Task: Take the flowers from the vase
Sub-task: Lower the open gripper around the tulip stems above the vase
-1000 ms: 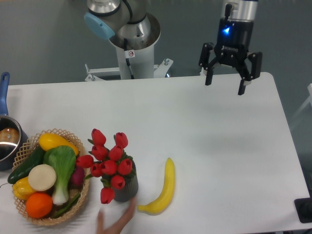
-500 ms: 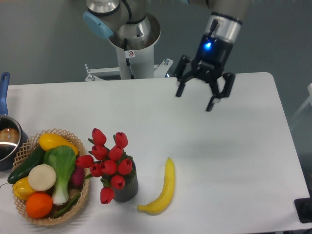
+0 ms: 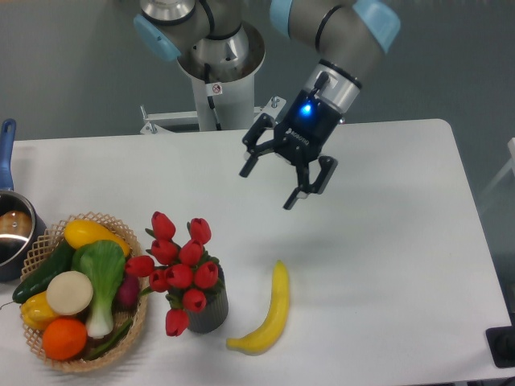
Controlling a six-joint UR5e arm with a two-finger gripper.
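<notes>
The flowers, a bunch of red tulip buds with green leaves, stand in the small dark grey ribbed vase near the table's front left. My gripper is open and empty. It hangs tilted above the table's middle, up and to the right of the flowers and well apart from them.
A wicker basket of vegetables and fruit sits left of the vase, touching the flowers' side. A yellow banana lies right of the vase. A pot with a blue handle is at the left edge. The robot base stands behind the table.
My gripper has moved left and down from the back right corner toward the table's middle, tilting as it went. A hand seen near the vase one second ago is gone.
</notes>
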